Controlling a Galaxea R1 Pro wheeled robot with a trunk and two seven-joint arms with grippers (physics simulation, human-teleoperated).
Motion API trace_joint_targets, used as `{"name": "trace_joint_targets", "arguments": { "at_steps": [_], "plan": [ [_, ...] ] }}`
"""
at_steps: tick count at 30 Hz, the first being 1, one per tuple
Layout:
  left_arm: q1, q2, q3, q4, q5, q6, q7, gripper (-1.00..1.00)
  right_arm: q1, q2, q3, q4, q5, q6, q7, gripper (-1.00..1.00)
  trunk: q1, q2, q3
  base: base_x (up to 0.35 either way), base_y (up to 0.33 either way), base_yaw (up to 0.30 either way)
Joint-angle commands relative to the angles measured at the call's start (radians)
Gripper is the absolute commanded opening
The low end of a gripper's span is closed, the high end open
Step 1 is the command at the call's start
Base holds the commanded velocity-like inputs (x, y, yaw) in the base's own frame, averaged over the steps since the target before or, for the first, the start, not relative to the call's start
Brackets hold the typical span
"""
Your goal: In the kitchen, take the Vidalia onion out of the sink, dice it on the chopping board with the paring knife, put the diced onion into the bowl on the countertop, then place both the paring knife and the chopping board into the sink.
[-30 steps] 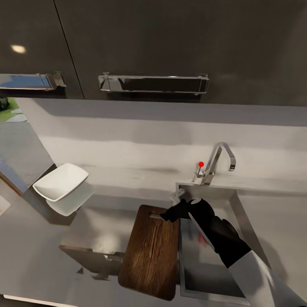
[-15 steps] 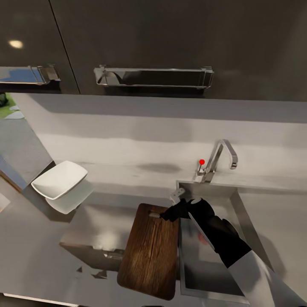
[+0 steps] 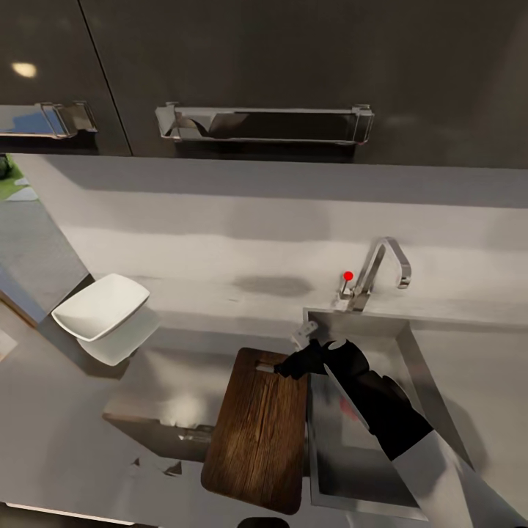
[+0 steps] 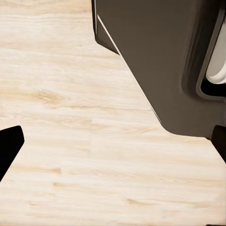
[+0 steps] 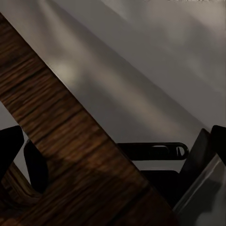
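Since a second ago my head camera has tipped a little, so the cabinet handles sit higher and the faucet has drifted slightly, while my right pincer has stayed put at the far end of the chopping board. That pincer sits at the board's slot-handle end, right beside the sink's far-left corner; I cannot tell from the pictures whether it is clenched on the wood or merely touching it. From my right wrist, the board runs diagonally across, with the slot hole close to one dark fingertip. It lies on the grey tabletop, its right edge along the sink's left rim. A white bowl stands well apart to the left, near the wall. My left wrist camera looks down on pale wooden floor and a dark cabinet corner, with the fingertips spread wide and nothing between them.
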Motion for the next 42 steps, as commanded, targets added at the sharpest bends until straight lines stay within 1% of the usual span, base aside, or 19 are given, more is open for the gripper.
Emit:
{"name": "trace_joint_targets", "arguments": {
  "at_steps": [1,4,5,27,42],
  "plan": [
    [-0.001,0.0,0.0,0.002,0.001,-0.006,0.0,1.0,-0.001,0.0,0.001,0.027,-0.009,0.005,0.003,1.0,0.001,-0.001,-0.002,0.0,0.0,0.0],
    [-0.001,0.0,0.0,0.002,0.001,-0.006,0.0,1.0,-0.001,-0.001,0.002,0.027,-0.009,0.005,0.003,1.0,0.001,-0.001,-0.002,0.0,0.0,0.0],
    [-0.001,0.0,0.0,0.002,0.001,-0.006,0.0,1.0,-0.001,-0.001,0.002,0.027,-0.009,0.005,0.002,-1.0,0.001,-0.001,-0.002,0.0,0.0,0.0],
    [-0.001,0.0,0.0,0.003,0.001,-0.006,0.0,1.0,-0.001,0.0,0.001,0.028,-0.007,0.005,-0.004,-1.0,0.001,-0.001,-0.001,0.0,0.0,0.0],
    [-0.001,0.001,0.0,0.003,0.001,-0.006,0.0,1.0,-0.001,0.0,0.0,0.028,-0.009,0.004,-0.004,-1.0,0.001,-0.001,0.02,0.0,0.0,0.0]
  ]
}}
